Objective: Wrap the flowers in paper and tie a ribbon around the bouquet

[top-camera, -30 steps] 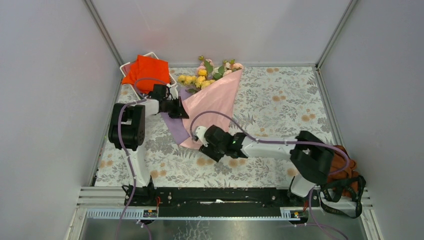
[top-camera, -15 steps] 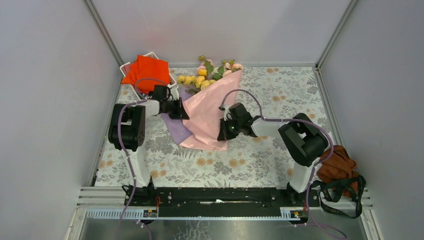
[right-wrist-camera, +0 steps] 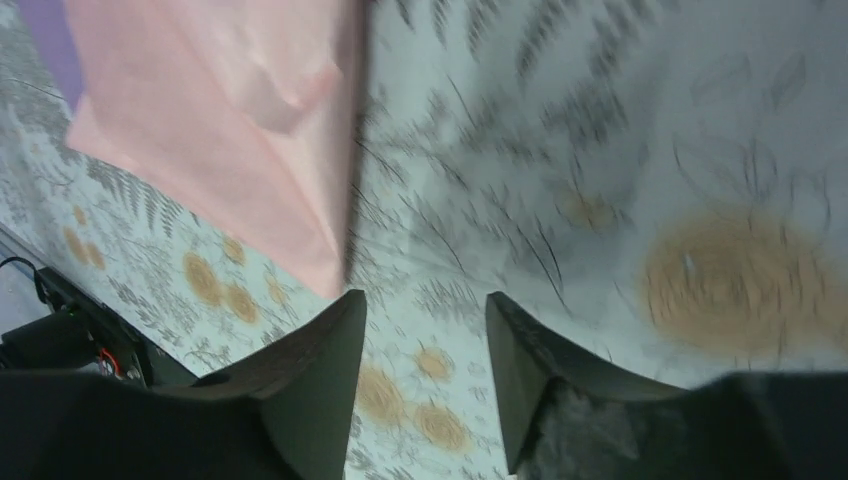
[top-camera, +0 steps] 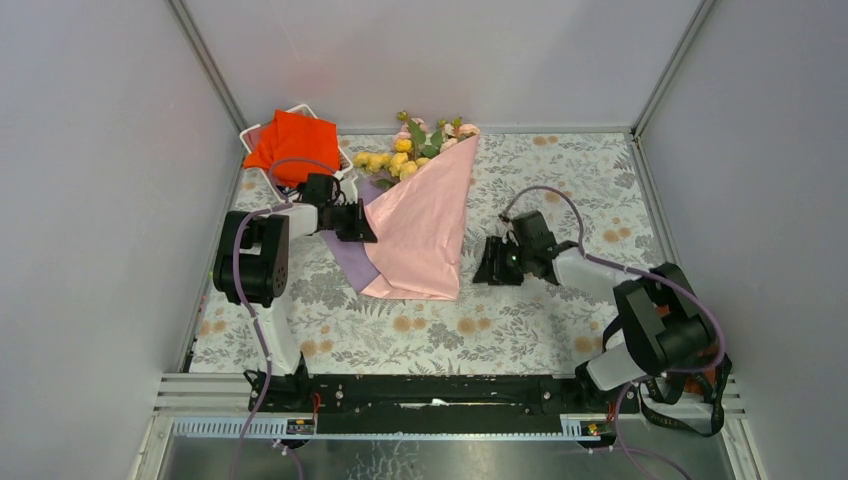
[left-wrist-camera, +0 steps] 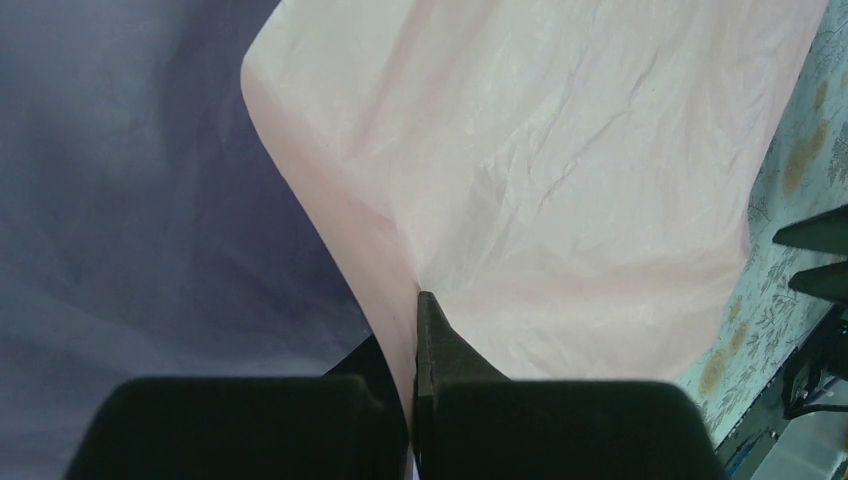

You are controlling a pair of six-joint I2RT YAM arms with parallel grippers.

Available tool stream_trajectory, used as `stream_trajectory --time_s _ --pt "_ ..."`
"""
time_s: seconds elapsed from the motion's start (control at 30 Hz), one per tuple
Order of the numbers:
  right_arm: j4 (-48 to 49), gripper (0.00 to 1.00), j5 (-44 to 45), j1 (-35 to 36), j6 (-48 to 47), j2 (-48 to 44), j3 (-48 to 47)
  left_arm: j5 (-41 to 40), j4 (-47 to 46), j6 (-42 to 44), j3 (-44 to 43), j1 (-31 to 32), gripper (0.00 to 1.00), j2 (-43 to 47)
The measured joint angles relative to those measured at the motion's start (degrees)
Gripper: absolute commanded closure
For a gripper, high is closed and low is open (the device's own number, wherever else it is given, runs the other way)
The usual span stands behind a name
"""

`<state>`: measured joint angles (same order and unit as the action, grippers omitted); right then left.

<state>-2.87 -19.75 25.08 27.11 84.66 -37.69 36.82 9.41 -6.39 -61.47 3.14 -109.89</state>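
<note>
floral counter [top-camera: 560, 200]: left gripper [top-camera: 366, 226] clamped on paper [top-camera: 420, 230], likely to hold it wrapped; right gripper [right-wrist-camera: 425, 305] apart, empty, just beside.

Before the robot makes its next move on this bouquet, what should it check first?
1. left gripper has a grip on the paper: ok, the pink edge is pinched between its fingers.
2. right gripper is free: ok, its jaws stand apart with nothing between them, over the table beside the sheet's right edge.
3. Stems are covered: ok, only the blooms and leaves of the flowers poke out at the far end.
4. Wrap is a snug cone: not ok, it lies as a loose flat fold, with the purple side showing on the left.
5. ribbon is at hand: cannot tell, none shows in any view.
</note>
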Motion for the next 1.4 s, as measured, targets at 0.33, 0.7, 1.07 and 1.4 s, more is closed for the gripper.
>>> stream_trajectory --time_s 0.33,0.7,1.07,1.4 --pt "11.2 0.29 -5.6 -3.6 3.2 23.0 -20.2 0.3 -0.7 -0.1 0.5 -0.2 1.0 0.0" --pt "23.6 0.96 -9.9 -6.0 9.0 33.9 -25.4 0.4 -1.0 0.1 1.0 -0.2 1.0 0.4" --pt "20.9 0.76 -15.3 -10.8 5.4 21.0 -10.1 4.8 2.6 4.7 6.1 6.4 1.0 4.6" --pt "1.4 0.8 4.9 -6.2 -4.1 7.9 -13.7 5.6 2.5 3.5 5.9 5.8 1.0 3.6"
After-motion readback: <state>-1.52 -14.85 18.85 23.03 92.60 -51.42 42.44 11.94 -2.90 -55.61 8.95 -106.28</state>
